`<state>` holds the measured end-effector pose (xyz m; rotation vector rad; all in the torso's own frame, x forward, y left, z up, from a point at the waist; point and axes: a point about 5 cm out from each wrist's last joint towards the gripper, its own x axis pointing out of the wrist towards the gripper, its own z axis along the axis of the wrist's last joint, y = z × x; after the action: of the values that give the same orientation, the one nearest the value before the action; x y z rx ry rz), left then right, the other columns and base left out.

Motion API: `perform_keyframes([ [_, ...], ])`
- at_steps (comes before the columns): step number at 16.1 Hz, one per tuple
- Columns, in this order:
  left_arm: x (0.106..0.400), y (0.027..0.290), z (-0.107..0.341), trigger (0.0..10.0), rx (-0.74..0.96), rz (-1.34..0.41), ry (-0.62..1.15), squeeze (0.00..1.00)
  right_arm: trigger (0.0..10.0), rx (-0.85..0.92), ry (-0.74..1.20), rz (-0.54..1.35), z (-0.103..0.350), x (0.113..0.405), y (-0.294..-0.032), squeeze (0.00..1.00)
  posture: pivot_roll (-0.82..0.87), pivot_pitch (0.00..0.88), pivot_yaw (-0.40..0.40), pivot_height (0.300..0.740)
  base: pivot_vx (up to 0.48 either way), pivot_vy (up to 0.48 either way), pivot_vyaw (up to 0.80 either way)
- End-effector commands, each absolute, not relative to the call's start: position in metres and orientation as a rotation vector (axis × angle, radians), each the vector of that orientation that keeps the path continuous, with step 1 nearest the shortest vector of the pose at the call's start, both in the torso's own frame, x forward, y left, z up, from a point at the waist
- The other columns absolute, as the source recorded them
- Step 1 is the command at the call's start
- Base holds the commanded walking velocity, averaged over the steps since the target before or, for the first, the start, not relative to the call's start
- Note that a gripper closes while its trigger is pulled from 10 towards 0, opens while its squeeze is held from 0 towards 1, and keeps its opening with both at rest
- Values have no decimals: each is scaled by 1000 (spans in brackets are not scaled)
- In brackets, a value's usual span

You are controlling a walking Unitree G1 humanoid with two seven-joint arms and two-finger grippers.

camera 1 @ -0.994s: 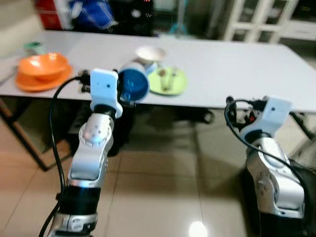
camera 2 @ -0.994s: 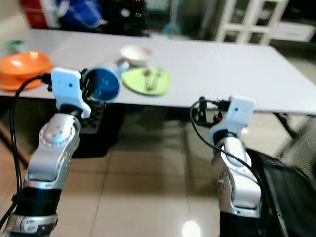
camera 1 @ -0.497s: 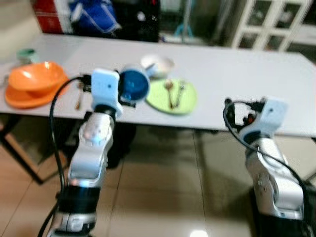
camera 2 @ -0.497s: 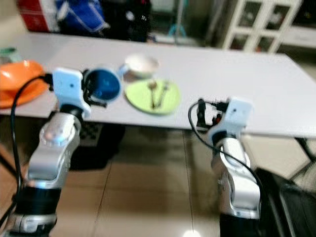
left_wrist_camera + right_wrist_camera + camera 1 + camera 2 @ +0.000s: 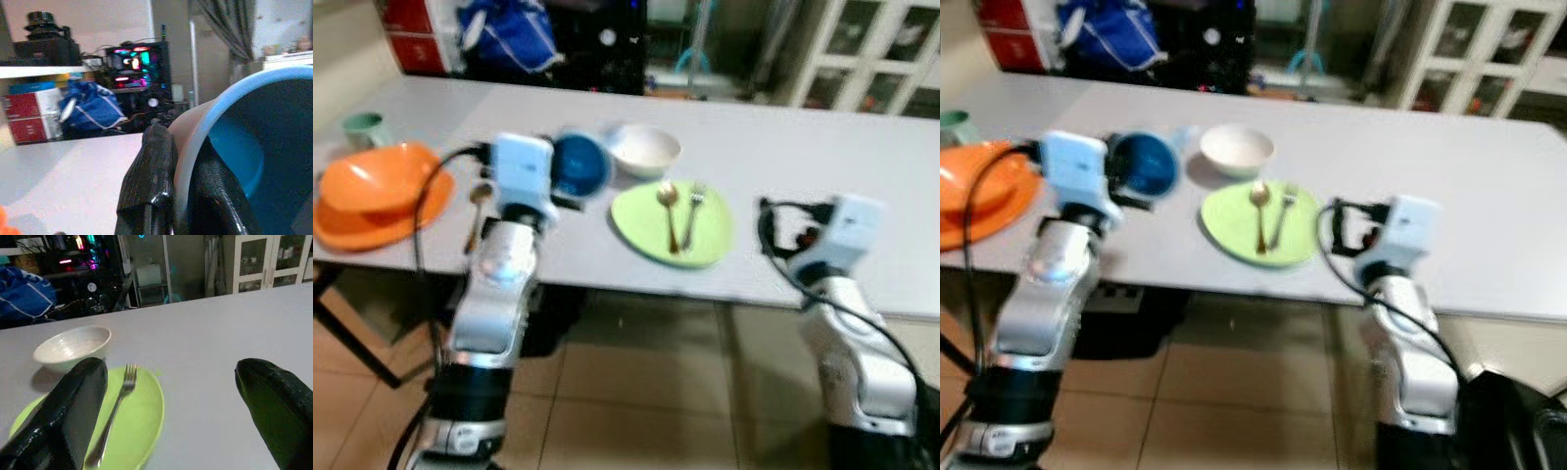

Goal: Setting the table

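Left eye view showed you the left gripper (image 5: 570, 174) raised over the near part of the grey table (image 5: 803, 147), its two black fingers (image 5: 151, 186) clamped on the rim of a blue mug (image 5: 579, 164). One finger sat on the pale outer wall and the other inside, as your left wrist view made plain. The mug was held tipped on its side, its opening facing toward the robot.

Just beyond the mug, a white bowl (image 5: 644, 150) stood on the table. Beside it, nearer the edge, lay a green plate (image 5: 672, 223) with a spoon (image 5: 666, 211) and a fork (image 5: 692, 203) resting side by side on it. Your right gripper (image 5: 171, 411) hovered at the table edge beside that plate, its fingers spread wide apart and holding nothing; the plate, fork and white bowl lay ahead of them.

Far to the robot's left you had an orange bowl (image 5: 374, 176) sitting on an orange plate (image 5: 372, 227), with a small green cup (image 5: 362, 127) behind them. Between the orange plate and the left arm lay what looked like another spoon (image 5: 476, 211), though blur made it hard to be sure.
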<state>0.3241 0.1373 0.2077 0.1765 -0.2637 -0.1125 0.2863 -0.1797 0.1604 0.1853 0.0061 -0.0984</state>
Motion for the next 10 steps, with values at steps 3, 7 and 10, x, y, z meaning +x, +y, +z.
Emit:
perform_keyframes([
  [3,324,145,213,10000,182,-88,-282,0,10000,200,-12,-59,166,287,-170,0,-49,0,-33,740,472,0,0],
  [7,325,141,211,10000,174,-113,-262,0,10000,196,-17,-73,168,287,-173,0,-64,0,-17,740,470,0,0],
  [10,329,135,207,10000,189,-190,-200,0,10000,192,-22,-88,169,285,-177,0,-65,0,-15,740,126,0,0],
])
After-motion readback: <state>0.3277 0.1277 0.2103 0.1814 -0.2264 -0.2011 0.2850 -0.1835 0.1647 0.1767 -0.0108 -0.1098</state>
